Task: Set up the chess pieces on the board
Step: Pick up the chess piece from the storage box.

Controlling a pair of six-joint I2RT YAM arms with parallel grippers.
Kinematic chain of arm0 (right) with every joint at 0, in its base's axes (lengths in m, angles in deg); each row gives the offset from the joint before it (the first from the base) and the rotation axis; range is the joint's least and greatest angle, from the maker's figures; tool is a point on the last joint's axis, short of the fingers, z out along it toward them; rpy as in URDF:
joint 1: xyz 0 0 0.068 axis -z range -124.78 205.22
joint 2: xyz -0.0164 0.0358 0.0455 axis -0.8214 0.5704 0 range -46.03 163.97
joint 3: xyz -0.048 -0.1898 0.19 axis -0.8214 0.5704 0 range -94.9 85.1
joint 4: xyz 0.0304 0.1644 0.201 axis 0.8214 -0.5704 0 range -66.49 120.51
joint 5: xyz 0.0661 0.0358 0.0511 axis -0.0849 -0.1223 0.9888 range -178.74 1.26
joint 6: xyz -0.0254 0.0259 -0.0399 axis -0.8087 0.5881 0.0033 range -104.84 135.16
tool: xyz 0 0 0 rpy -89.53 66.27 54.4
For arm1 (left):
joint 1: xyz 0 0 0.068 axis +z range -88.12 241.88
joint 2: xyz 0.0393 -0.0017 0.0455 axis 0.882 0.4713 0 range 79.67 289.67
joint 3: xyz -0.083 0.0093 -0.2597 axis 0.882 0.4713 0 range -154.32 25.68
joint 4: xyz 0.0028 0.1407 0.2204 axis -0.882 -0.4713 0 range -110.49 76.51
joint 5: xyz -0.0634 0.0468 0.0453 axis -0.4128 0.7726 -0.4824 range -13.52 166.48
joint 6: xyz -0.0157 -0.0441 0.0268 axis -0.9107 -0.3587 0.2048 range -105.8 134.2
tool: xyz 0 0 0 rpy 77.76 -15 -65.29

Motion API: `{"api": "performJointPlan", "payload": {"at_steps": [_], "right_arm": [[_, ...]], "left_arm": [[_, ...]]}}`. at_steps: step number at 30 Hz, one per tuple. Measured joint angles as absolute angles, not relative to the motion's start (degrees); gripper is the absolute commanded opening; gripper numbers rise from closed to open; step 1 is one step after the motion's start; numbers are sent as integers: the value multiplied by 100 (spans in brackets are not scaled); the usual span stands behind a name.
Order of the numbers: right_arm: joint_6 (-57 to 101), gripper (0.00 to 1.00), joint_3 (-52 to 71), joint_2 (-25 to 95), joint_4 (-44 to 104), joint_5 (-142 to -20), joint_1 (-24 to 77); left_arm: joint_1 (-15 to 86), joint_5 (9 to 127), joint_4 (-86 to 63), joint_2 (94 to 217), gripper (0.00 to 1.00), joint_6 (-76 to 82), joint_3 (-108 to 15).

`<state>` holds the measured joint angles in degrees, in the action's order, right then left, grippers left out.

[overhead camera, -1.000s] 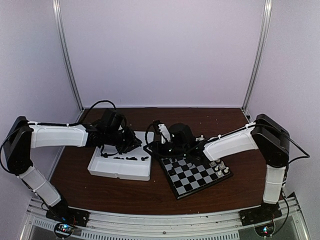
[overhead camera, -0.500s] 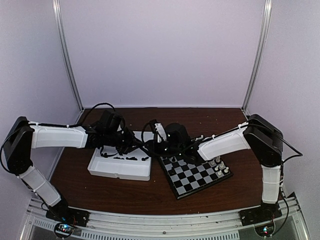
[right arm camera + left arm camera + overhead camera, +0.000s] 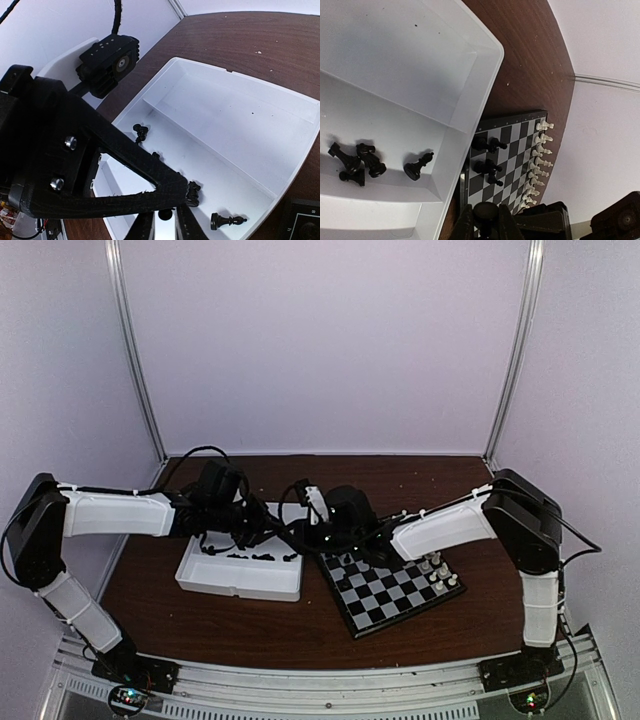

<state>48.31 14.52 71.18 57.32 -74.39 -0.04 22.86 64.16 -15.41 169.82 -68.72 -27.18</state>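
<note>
**Handover in close quarters**

The left arm reaches in from the left. Its left gripper is closed on a small black piece, whose round end shows between the fingers. The gripper hangs over the right part of the white partitioned plastic tray, which sits on the dark brown wooden table.

The loose tiny black plastic chess pieces lie in one long compartment of the tray. The left wrist view shows a cluster of them, and one more on its side a little apart.

Just beside the left gripper, the right gripper is low over the same compartment. Its jaws are narrow and straddle the same black piece that the left gripper holds. Whether they actually pinch it cannot be told.

To the right, the small square chessboard with black and grey-white checkered squares lies at an angle, its corner just beside the tray's right edge. A few standing black pieces occupy its tray-side squares. A row of tiny white pieces lines the opposite edge.
</note>
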Motion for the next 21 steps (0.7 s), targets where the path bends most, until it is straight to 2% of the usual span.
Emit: {"api": "performJointPlan", "payload": {"at_steps": [7, 11, 14, 18, 21], "right_arm": [[4881, 0, 1410, 7133, 5670, -7489, -4], [4859, 0, 1338, 7131, 5574, -7500, -4], [4862, 0, 1307, 7131, 5552, -7506, -2], [4859, 0, 1307, 7131, 5452, -7509, 7], [4851, 0, 1307, 7129, 5290, -7500, 42]], "left_arm": [[2305, 6453, -1497, 16947, 16, -6870, -2692], [2305, 6486, -1501, 16866, 20, -6859, -2633], [2305, 6493, -1499, 16796, 30, -6787, -2627], [2305, 6490, -1506, 16665, 52, -6544, -2627], [2347, 6508, -1659, 16449, 55, -6234, -2635]]}}
